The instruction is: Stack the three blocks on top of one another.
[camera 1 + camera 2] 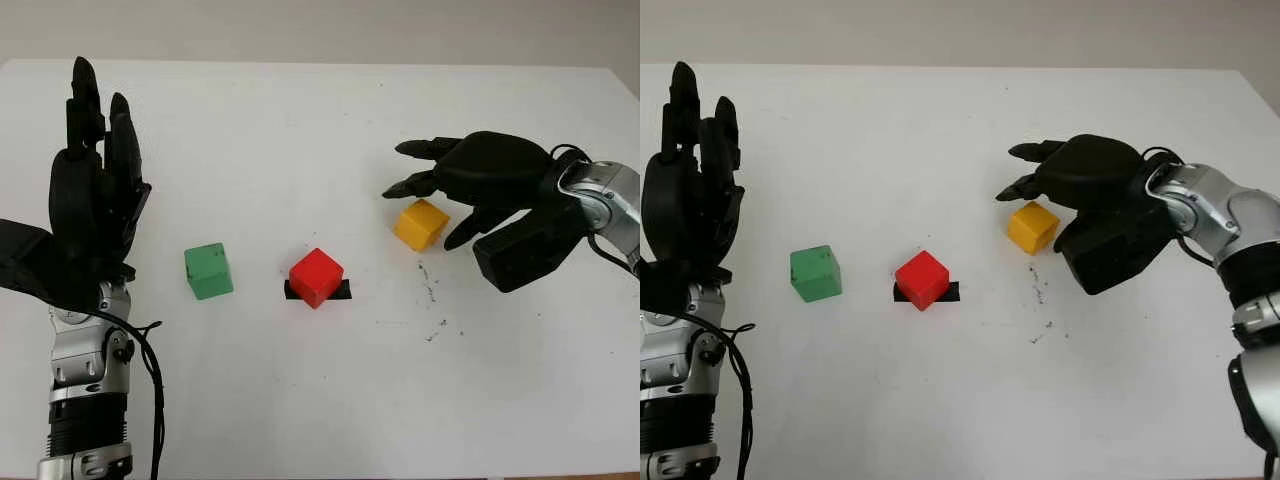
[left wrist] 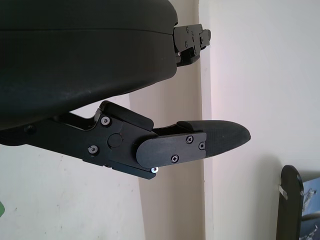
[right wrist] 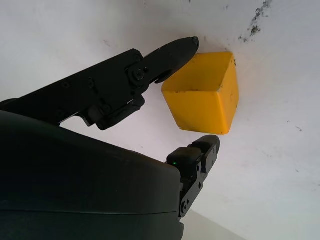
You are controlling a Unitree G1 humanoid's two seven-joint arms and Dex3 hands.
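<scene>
left hand (image 1: 85,190) open, raised at table's near left, idle. green block (image 1: 208,270), red block (image 1: 316,276) on black tape mark (image 1: 343,290) mid-table, unstacked. beyond, right hand (image 1: 455,180) open around yellow block (image 3: 205,92), not yet clamped. risk: uneven finger closure tips or skids block away.

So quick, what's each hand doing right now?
Left hand: open, raised at the table's left side, holding nothing.
Right hand: open, fingers around the yellow block, not yet gripping it.

Head stereo pair, two wrist close-ups
</scene>
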